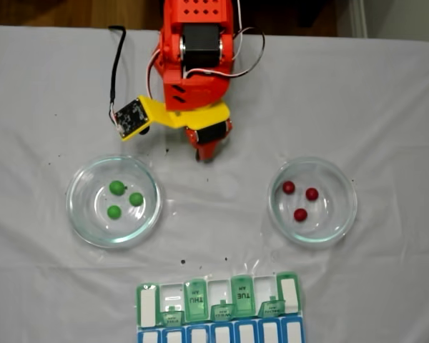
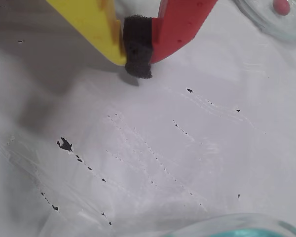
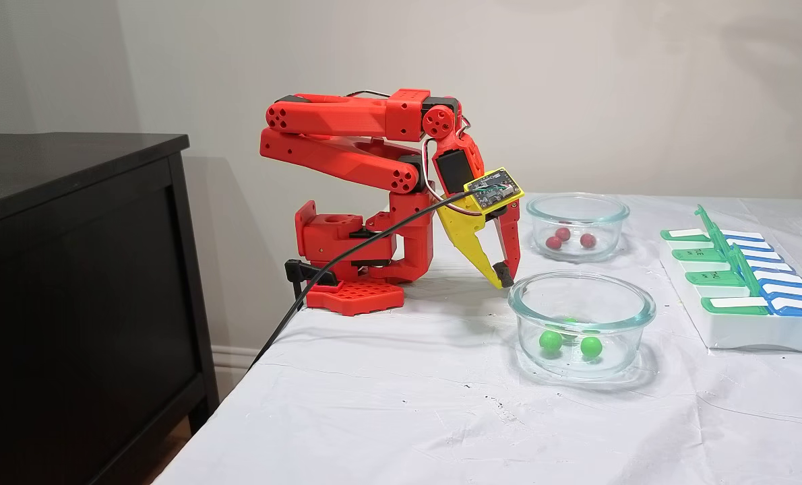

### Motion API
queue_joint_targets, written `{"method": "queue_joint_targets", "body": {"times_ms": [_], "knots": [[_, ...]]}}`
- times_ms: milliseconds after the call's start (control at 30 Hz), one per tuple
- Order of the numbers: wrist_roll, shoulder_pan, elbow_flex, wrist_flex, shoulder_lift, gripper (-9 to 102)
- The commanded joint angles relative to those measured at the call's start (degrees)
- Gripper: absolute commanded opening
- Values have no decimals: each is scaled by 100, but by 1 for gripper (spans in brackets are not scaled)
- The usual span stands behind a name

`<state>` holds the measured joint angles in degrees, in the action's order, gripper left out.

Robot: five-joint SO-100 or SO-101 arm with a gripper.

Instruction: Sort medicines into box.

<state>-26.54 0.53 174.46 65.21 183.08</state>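
Three green medicines (image 1: 116,187) lie in the left glass dish (image 1: 79,179), and three dark red medicines (image 1: 300,214) lie in the right glass dish (image 1: 347,179). The box (image 1: 173,293) sits at the front edge in a fixed view, with several green lids standing up and a blue-lidded row below. My gripper (image 1: 202,153) points down at the cloth between the two dishes, close to the arm's base. In the wrist view the gripper (image 2: 138,69) is shut, its yellow and red fingers pressed on the black foam pad, holding nothing. From the side the gripper (image 3: 502,279) hangs just behind the green-ball dish (image 3: 522,296).
A white cloth with small dark specks (image 2: 65,144) covers the table. A black cable (image 3: 347,256) trails off the table's left edge, next to a dark cabinet (image 3: 71,269). The red arm base (image 3: 354,296) is clamped at the back.
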Motion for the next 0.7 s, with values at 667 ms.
{"method": "queue_joint_targets", "body": {"times_ms": [667], "knots": [[-360,1187,-308,-343,53,0]]}}
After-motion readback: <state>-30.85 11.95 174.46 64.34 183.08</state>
